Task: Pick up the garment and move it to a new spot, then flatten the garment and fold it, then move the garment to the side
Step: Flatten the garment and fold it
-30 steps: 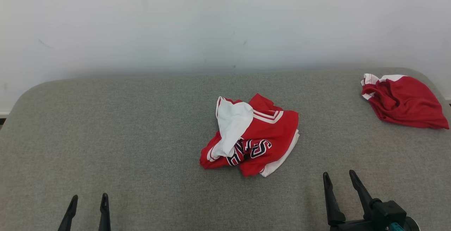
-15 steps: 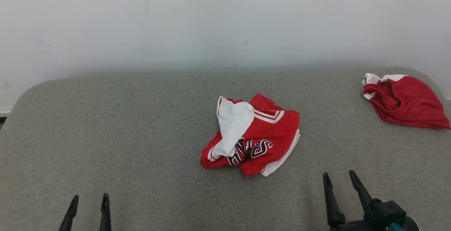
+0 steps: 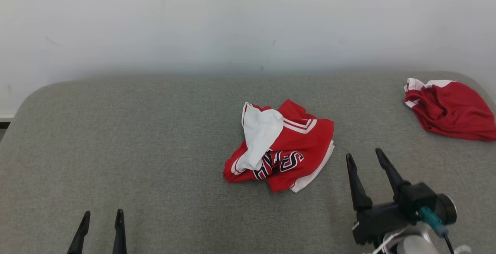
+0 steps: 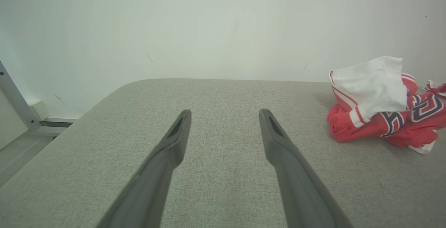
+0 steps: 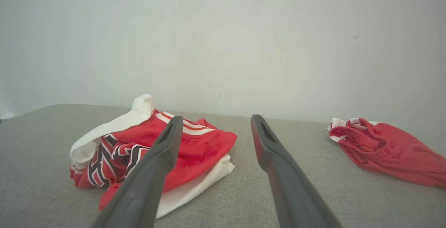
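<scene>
A crumpled red and white garment with dark lettering lies in a heap at the middle of the grey padded table. The left wrist view has the garment at its right, the right wrist view has the garment at its lower left. My right gripper stands open just right of the heap, fingers apart and empty, not touching the cloth. Far off at the table's near left, my left gripper is open and empty too.
A second red garment with white trim lies bunched at the table's far right corner, also in the right wrist view. A pale wall rises behind the table. Bare grey surface spreads left of the heap.
My right gripper has moved forward and up toward the heap's right side. The camera has shifted slightly. The garments lie as before and the left gripper stays put.
</scene>
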